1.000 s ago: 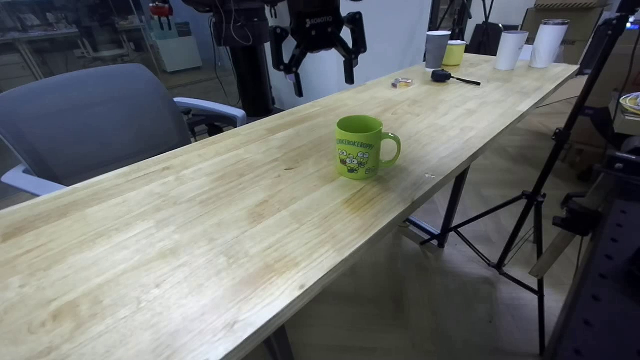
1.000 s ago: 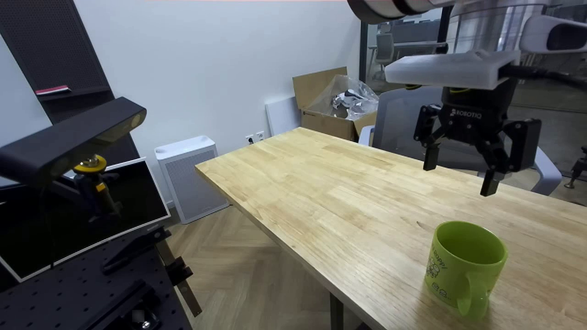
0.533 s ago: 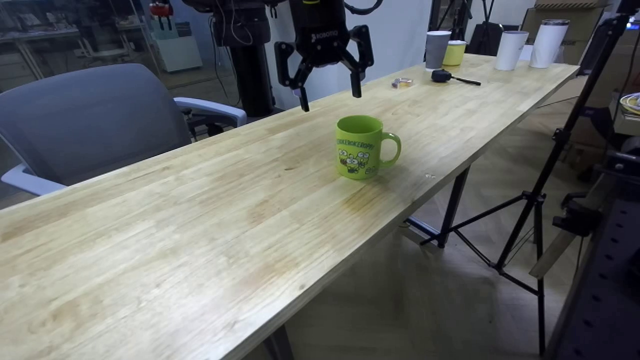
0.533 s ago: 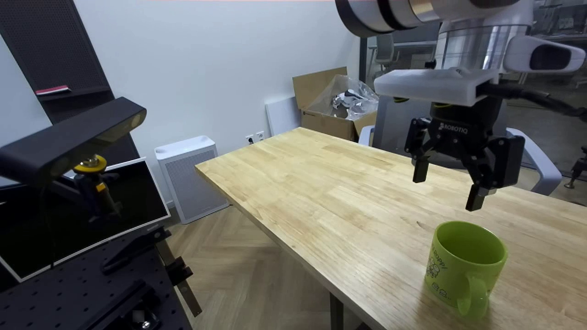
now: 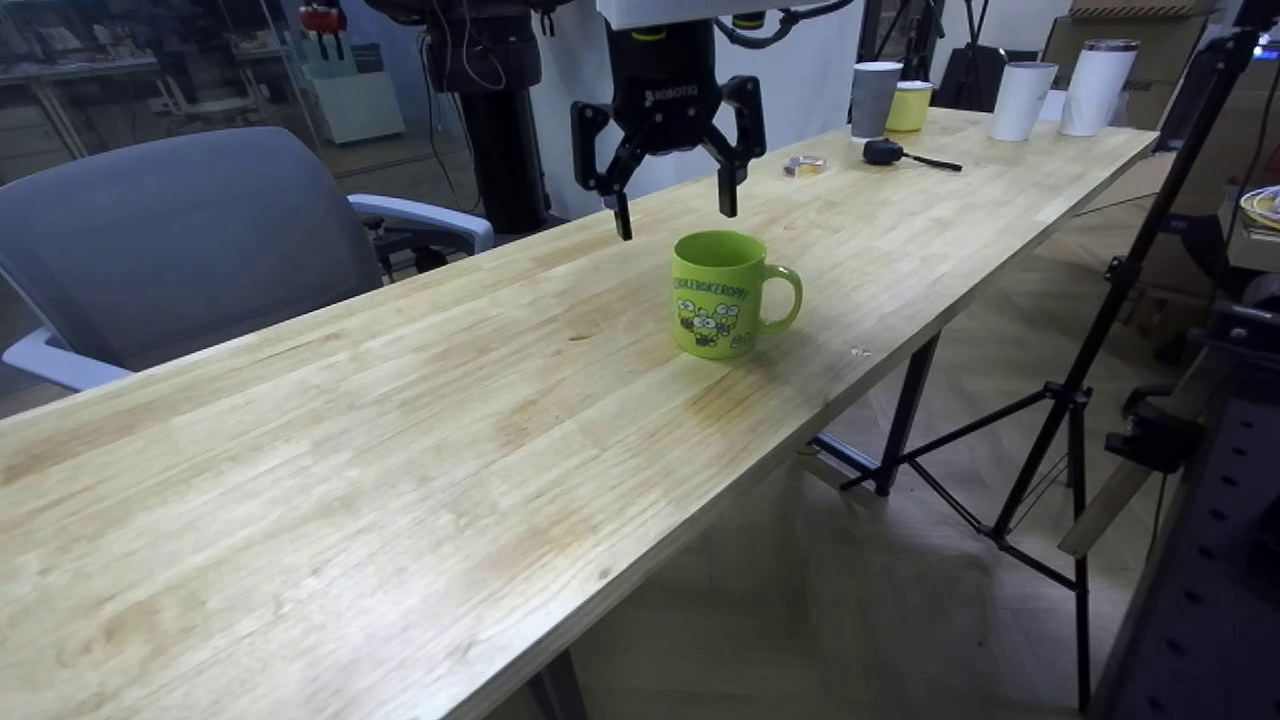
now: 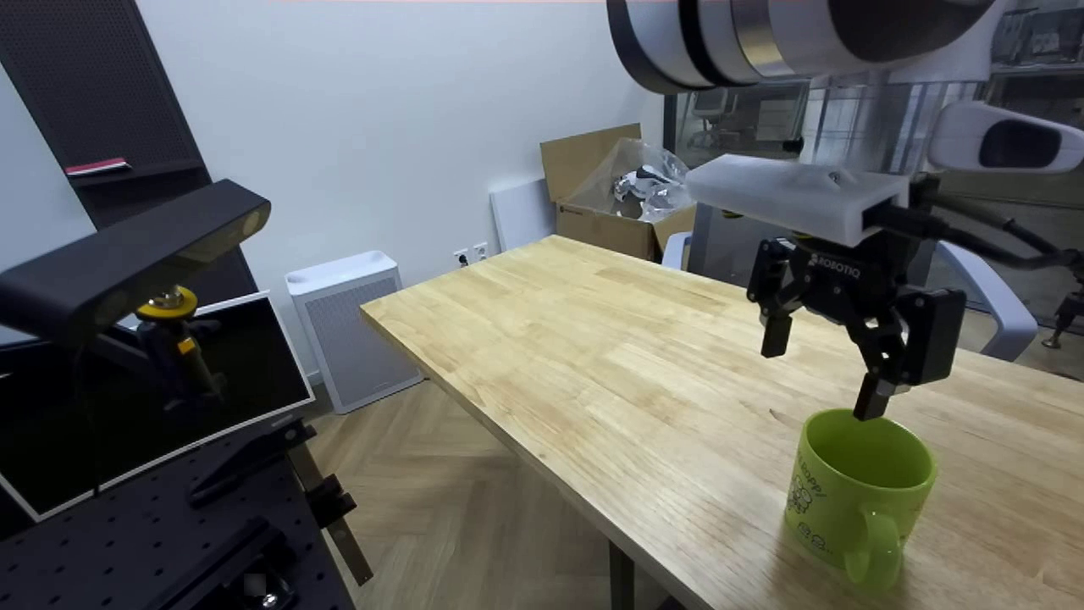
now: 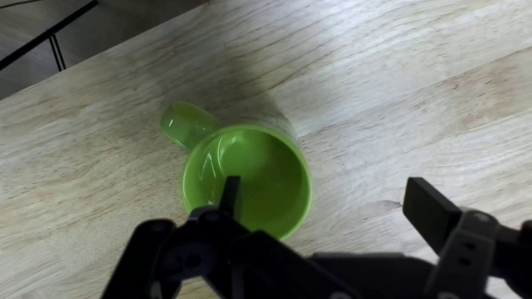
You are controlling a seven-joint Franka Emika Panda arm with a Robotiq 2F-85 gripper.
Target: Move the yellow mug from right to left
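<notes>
The mug (image 5: 712, 300) is lime green and glossy, with cartoon frog faces on its side and a loop handle. It stands upright on the wooden table in both exterior views, close to the long edge (image 6: 847, 500). My gripper (image 5: 677, 224) is open and empty, above the table and slightly higher than the mug's rim; it also shows in an exterior view (image 6: 821, 379). In the wrist view, the gripper (image 7: 324, 189) has its left finger in front of the mug's opening (image 7: 266, 174) and its right finger over bare wood. The mug's handle points to the upper left there.
At the table's far end stand a grey cup (image 5: 876, 100), a small yellowish cup (image 5: 908, 108) and white cups (image 5: 1022, 102). A black tape measure (image 5: 882, 152) and a small packet (image 5: 805, 166) lie nearer. A chair (image 5: 180, 240) and a tripod (image 5: 1075, 390) flank the table.
My gripper has come down and closer to the mug, moving rightward in an exterior view. Its fingers have stayed open. The mug has not moved.
</notes>
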